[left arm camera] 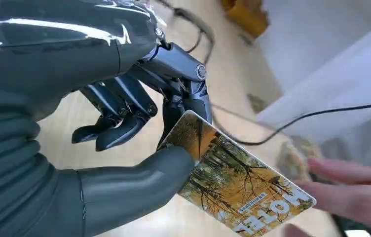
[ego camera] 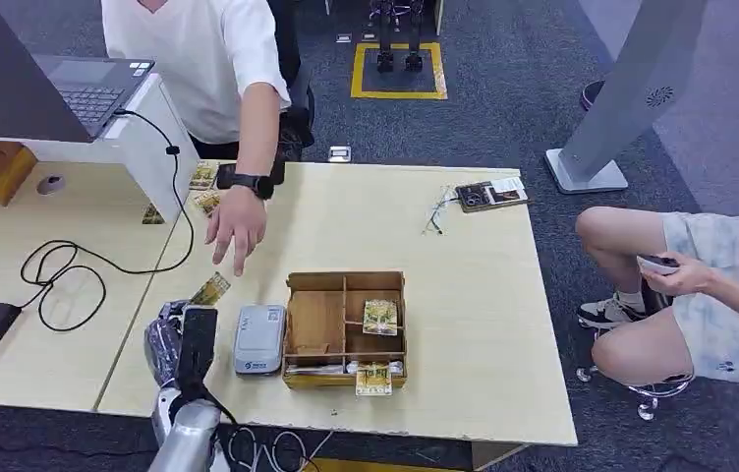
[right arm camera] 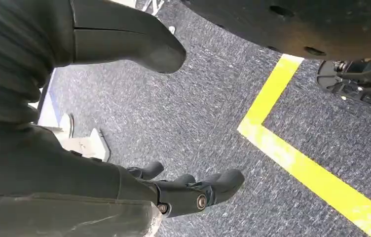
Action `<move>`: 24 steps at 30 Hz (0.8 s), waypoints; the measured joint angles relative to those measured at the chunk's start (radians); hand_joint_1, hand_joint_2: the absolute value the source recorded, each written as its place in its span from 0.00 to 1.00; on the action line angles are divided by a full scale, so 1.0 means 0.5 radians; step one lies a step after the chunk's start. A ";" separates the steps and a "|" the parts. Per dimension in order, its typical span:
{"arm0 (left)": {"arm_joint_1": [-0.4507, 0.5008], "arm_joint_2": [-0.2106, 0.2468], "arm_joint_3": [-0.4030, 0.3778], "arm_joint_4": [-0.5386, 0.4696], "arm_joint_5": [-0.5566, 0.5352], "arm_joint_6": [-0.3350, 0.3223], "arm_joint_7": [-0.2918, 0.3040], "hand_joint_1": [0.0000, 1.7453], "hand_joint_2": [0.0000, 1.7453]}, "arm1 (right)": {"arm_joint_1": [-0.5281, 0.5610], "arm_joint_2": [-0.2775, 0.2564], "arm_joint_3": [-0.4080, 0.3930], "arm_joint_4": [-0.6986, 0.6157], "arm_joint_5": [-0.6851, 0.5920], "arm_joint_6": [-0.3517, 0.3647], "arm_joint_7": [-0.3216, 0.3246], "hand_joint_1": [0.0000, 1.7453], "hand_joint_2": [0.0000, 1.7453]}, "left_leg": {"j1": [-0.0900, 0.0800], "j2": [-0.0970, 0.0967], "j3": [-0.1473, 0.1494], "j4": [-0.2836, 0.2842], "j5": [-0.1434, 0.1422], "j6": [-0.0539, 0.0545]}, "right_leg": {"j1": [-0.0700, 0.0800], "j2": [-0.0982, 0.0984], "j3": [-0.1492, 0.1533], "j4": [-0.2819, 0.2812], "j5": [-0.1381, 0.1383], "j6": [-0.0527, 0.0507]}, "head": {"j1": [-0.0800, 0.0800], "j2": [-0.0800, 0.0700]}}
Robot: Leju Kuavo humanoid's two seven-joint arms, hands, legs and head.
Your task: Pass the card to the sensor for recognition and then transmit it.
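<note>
Head view: left hand (ego camera: 181,339) raised over the table (ego camera: 464,295) just left of the grey sensor (ego camera: 258,338), pinching a card (ego camera: 210,289) that juts forward toward a person's hand (ego camera: 236,228).

Left wrist view: card (left arm camera: 238,182) clamped between thumb and fingers (left arm camera: 183,94).

Right wrist view: right hand (right arm camera: 173,190) hanging above carpet, fingers apart, holding nothing.

A reader (ego camera: 258,339) is lying on the table (ego camera: 464,295), just left of a box (ego camera: 345,329) holding cards (ego camera: 380,317); a laptop (ego camera: 90,88) is sitting far back left.
</note>
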 joint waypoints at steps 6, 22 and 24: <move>0.004 -0.104 -0.001 -0.264 -0.117 0.000 0.038 1.00 1.00 | -0.001 0.000 0.019 0.000 0.024 0.000 -0.001 0.00 1.00 | 0.000 0.000 0.000 0.000 0.000 0.000 | 0.000 0.000 0.000 0.000 0.000 0.000 | 0.000 0.000; -0.056 -0.118 -0.102 -0.358 -0.157 -0.001 0.123 1.00 1.00 | -0.010 0.000 0.050 0.000 0.036 -0.003 -0.007 0.00 1.00 | 0.000 0.001 0.001 0.000 0.000 0.000 | 0.000 0.001 -0.001 0.000 0.000 0.000 | -0.001 0.000; -0.058 -0.118 -0.113 -0.358 -0.157 -0.001 0.125 1.00 1.00 | -0.010 0.000 0.053 0.000 0.036 -0.003 -0.007 0.00 1.00 | 0.000 0.000 0.001 0.001 0.000 0.000 | 0.000 0.001 -0.001 0.000 0.000 0.000 | -0.001 0.000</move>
